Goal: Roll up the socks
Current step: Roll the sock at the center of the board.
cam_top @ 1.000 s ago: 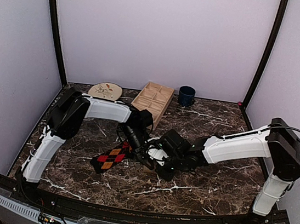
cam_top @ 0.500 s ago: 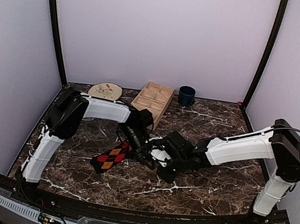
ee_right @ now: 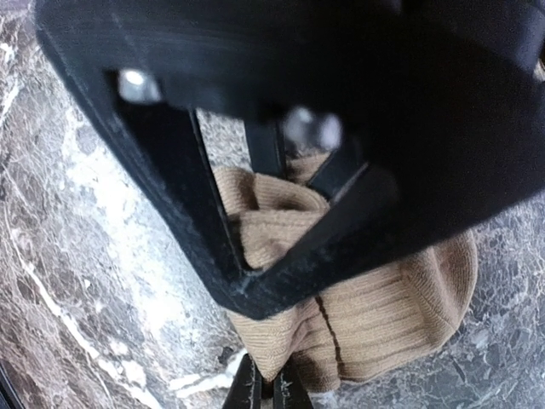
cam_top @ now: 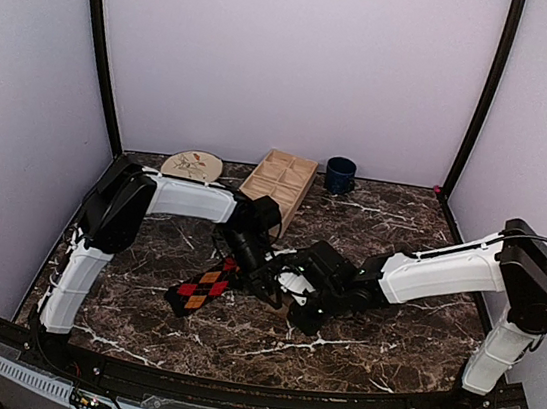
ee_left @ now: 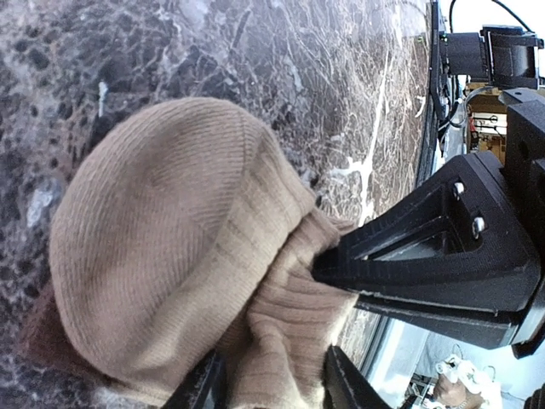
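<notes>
The tan sock (ee_left: 162,247) lies on the dark marble bench (cam_top: 377,339) near its middle, its body rolled into a rounded bundle with the ribbed cuff trailing out from 1 side. In the left wrist view the left gripper (ee_left: 271,388) straddles that cuff: its 2 fingers (ee_left: 204,388) stand on either side of the bunched ribbing, which fills the gap between them, so the gripper is clamped on the cuff while the rolled part sits just beyond the fingertips. The right gripper (ee_left: 332,268) meets the sock from the opposite side, its black wedge-shaped tip pressed into the fold where the cuff joins the roll. In the right wrist view its 2 fingertips are drawn almost together at the edge of the ribbed fabric, pinching the tan sock, with the left gripper's black frame crossing just in front. From above, both grippers converge tip to tip over the sock and hide most of it. A 2nd sock, an argyle sock (cam_top: 202,288) in red, orange and black, lies flat on the bench just to the left of the grippers, apart from the tan one. Along the back edge, well apart from the socks, stand a round plate (cam_top: 192,165), a wooden compartment tray (cam_top: 278,183) and a dark blue mug (cam_top: 339,174).
</notes>
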Controlling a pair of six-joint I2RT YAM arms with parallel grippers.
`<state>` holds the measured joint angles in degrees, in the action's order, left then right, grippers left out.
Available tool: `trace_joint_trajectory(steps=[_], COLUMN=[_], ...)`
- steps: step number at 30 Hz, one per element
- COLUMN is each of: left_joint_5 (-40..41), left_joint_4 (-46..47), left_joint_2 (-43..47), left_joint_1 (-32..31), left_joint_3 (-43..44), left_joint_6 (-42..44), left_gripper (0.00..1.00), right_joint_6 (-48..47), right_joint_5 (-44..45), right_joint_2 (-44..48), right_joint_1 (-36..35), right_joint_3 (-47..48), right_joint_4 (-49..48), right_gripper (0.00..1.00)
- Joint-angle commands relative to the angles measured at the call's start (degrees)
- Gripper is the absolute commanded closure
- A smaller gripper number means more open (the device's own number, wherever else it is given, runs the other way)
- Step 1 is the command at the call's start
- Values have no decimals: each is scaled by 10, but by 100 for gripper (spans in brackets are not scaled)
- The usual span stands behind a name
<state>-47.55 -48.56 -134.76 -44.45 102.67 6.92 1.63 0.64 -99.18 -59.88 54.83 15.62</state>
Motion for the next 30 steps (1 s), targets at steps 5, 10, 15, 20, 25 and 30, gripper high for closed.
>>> trace_joint_trajectory(steps=[5, 10, 15, 20, 25, 30], left_joint_5=[111, 125, 120, 139, 165, 189], left_joint_4=[44, 61, 94, 109, 154, 182], left_joint_2=[41, 53, 73, 87, 120, 150], left_joint_1=[32, 36, 42, 44, 50, 55], left_joint_3=[-56, -83, -110, -119, -141, -162], left_joint_6=[-34, -43, -61, -70, -96, -110], left_gripper=[58, 58, 58, 58, 57, 57], right_joint_6=[6, 4, 1, 1, 4, 8], right_joint_5=[-3, -8, -9, -21, -54, -98], right_joint_2=[-37, -47, -56, -63, -67, -68], right_joint_1=[4, 5, 5, 5, 15, 36], right_joint_3=[33, 39, 49, 60, 74, 88], right_joint_4=[59, 63, 73, 85, 102, 115], right_gripper=[100, 100, 100, 100, 100, 100])
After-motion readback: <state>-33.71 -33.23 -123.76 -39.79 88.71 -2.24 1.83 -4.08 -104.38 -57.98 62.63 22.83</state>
